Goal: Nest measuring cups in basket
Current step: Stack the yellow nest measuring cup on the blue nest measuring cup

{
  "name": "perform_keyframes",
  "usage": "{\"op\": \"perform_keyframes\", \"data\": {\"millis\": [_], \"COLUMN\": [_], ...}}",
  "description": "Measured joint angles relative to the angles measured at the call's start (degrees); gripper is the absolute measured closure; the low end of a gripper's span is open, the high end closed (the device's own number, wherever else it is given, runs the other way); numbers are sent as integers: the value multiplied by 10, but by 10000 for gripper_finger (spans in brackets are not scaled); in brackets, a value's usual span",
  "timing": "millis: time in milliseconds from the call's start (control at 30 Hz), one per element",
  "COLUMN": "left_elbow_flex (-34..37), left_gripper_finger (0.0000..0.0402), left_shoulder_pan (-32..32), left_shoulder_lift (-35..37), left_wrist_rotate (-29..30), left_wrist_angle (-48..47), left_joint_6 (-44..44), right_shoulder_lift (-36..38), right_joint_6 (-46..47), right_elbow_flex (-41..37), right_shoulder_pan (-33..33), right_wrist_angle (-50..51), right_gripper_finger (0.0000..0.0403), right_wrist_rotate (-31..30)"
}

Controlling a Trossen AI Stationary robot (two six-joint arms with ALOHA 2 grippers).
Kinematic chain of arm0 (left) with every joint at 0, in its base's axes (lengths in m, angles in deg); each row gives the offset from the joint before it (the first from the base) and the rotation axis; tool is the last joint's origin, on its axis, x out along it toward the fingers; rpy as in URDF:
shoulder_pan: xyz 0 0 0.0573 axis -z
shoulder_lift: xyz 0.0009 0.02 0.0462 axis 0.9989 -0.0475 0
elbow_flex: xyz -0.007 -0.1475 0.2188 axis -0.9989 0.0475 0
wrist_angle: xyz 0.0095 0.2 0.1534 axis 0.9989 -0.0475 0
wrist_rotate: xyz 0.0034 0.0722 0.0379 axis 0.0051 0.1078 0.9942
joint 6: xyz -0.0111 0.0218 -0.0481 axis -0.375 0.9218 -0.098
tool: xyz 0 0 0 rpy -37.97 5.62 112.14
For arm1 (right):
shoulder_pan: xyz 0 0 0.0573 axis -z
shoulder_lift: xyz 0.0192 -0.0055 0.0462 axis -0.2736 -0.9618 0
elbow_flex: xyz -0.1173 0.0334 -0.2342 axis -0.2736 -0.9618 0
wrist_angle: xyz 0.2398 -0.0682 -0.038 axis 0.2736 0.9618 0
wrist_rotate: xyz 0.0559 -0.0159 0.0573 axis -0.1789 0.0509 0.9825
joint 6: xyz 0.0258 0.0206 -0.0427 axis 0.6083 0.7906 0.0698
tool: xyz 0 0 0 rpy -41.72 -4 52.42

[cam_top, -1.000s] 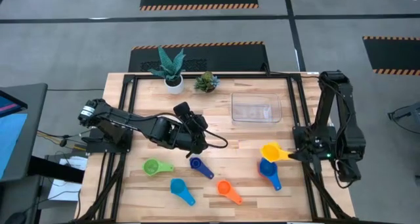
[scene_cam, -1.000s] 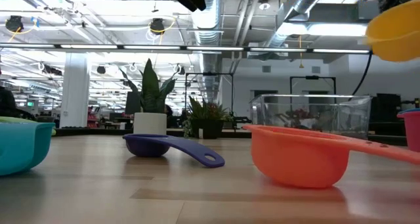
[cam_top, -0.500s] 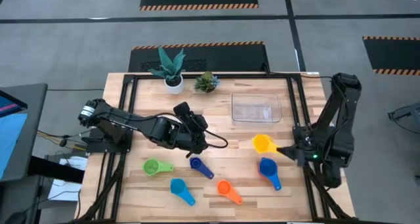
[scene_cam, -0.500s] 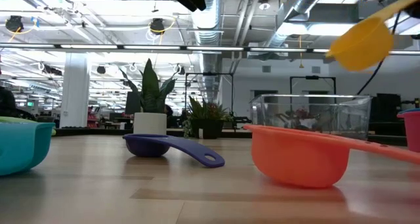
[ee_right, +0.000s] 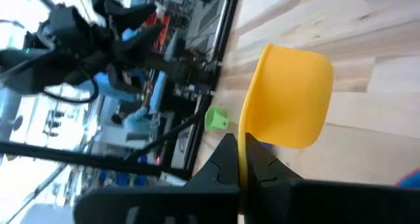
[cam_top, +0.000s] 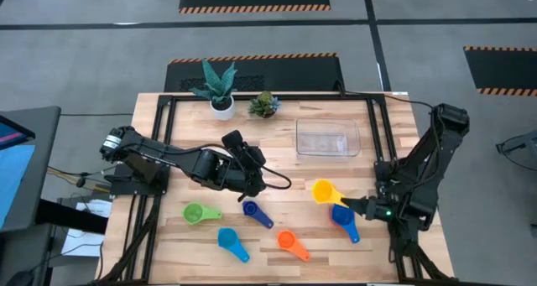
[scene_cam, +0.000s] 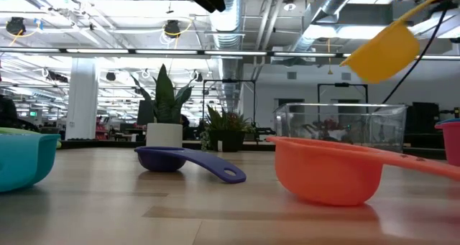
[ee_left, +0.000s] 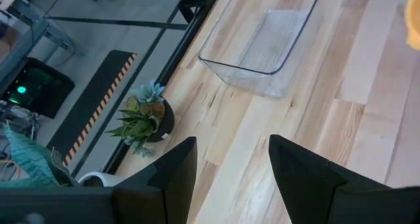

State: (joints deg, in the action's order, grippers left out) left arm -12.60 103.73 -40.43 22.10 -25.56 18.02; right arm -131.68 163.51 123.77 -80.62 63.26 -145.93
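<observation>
The right gripper (cam_top: 351,204) hung above the right half of the table (cam_top: 377,110), its fingers pressed together on the flat handle of the yellow measuring cup (cam_top: 324,190). In the right wrist view the 2 fingers (ee_right: 226,159) pinched that handle edge-on, with the yellow bowl (ee_right: 289,104) tipped on its side past them. In the low view the cup (scene_cam: 382,52) hung in the air, tilted, above the clear basket (scene_cam: 338,126) and clear of the table.

The basket (cam_top: 327,138) sat at the far right of the table, well apart from the lifted cup, which was nearer and slightly left of it. A blue cup (cam_top: 343,219) lay on the table just beside the right gripper, on its near side.

The left gripper (cam_top: 254,175) waited over the middle of the table, holding nothing. Its 2 fingers (ee_left: 172,171) stood spread apart, with bare table showing between them and the basket (ee_left: 261,46) farther off.

4 other cups lay along the near part of the table: a green cup (cam_top: 196,212) at the left, a light blue cup (cam_top: 230,241) nearer, a dark blue cup (cam_top: 253,210) just near the left gripper, and an orange cup (cam_top: 289,242) toward the middle. At the far left edge stood a white plant pot (cam_top: 221,108) and a small dark pot (cam_top: 264,106).
</observation>
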Motion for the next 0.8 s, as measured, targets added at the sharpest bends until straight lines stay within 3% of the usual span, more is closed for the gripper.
{"op": "perform_keyframes", "data": {"millis": [267, 500, 633, 800], "left_elbow_flex": [0, 0, 33, 91], "left_gripper_finger": [216, 216, 216, 216], "left_shoulder_pan": [0, 0, 0, 0], "left_shoulder_lift": [0, -1, -3, -4], "left_wrist_rotate": [-16, -26, -38, -97], "left_wrist_angle": [-1, 1, 71, 238], "left_joint_6": [19, 19, 54, 165], "right_shoulder_lift": [-59, -92, -93, -88], "right_joint_6": [-2, -2, -4, -16], "right_elbow_flex": [0, 0, 0, 0], "right_shoulder_pan": [18, 23, 27, 21], "right_wrist_angle": [-90, -130, -130, -130], "right_gripper_finger": [398, 398, 398, 398], "right_wrist_rotate": [-4, -47, -70, -87]}}
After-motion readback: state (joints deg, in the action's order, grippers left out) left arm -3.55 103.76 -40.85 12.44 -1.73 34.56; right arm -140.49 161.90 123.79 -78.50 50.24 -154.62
